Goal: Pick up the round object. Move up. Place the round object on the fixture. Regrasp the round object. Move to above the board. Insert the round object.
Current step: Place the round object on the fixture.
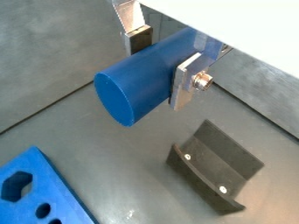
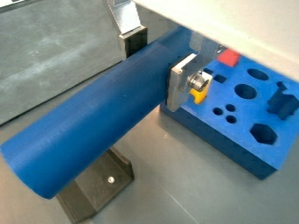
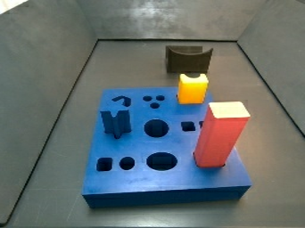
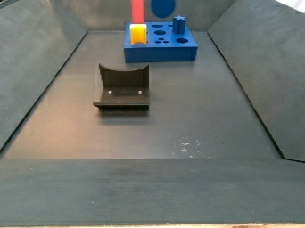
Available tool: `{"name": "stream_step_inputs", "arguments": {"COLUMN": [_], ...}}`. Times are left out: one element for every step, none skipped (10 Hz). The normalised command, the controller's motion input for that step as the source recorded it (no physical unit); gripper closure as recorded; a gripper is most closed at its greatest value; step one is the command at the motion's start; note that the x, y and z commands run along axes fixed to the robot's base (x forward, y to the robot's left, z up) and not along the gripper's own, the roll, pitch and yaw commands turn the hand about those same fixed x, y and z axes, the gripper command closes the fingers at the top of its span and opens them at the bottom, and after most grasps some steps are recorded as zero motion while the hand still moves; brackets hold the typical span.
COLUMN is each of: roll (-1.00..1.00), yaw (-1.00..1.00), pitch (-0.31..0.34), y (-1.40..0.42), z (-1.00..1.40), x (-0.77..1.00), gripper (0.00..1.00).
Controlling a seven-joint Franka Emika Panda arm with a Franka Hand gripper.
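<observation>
My gripper (image 1: 162,63) is shut on the round object (image 1: 135,86), a dark blue cylinder peg held crosswise between the silver fingers (image 1: 187,83). It hangs in the air above the grey floor. Both wrist views show it, as does the gripper (image 2: 156,66) on the peg (image 2: 87,127). The dark fixture (image 1: 216,166) stands on the floor below the peg, and also shows under its free end (image 2: 93,188). The blue board (image 2: 246,109) lies off to one side, with a corner in view (image 1: 35,188). In both side views the fixture (image 3: 187,59) (image 4: 121,87) stands bare; the gripper is out of view, and only one shows the peg's round end.
On the board (image 3: 167,147) stand a red block (image 3: 220,134), a yellow cube (image 3: 193,87) and a dark blue notched piece (image 3: 116,122). The board also sits at the far end in a side view (image 4: 161,44). Sloping grey walls (image 3: 66,98) enclose the floor.
</observation>
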Motion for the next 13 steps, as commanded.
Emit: {"name": "stream_step_inputs", "arguments": {"roll": [-1.00,-1.00,-1.00,-1.00,-1.00,-1.00,-1.00,-1.00,-1.00,-1.00,-1.00,-1.00,-1.00], "yaw": [-0.09,-0.09,-0.09,-0.09,-0.10,-0.10,-0.10,-0.11,-0.11,-0.12,-0.13,-0.15,-0.16], "pitch": [0.062,0.062,0.050,0.048,0.055,0.067,0.076,0.083,0.088,0.093,0.098,0.102,0.093], "y": [0.40,0.42,0.34,0.16,0.08,0.07,0.06,0.05,0.05,0.04,0.04,0.04,0.04], "z": [-0.55,-0.58,-0.44,-0.20,-0.09,-0.04,-0.04,-0.03,-0.02,-0.01,-0.02,-0.02,-0.01], "x": [1.00,1.00,0.99,0.87,0.75,0.64,0.54,0.42,0.34,0.27,0.19,0.09,0.06], "gripper": [1.00,1.00,1.00,1.00,1.00,1.00,1.00,1.00,1.00,1.00,1.00,1.00,1.00]}}
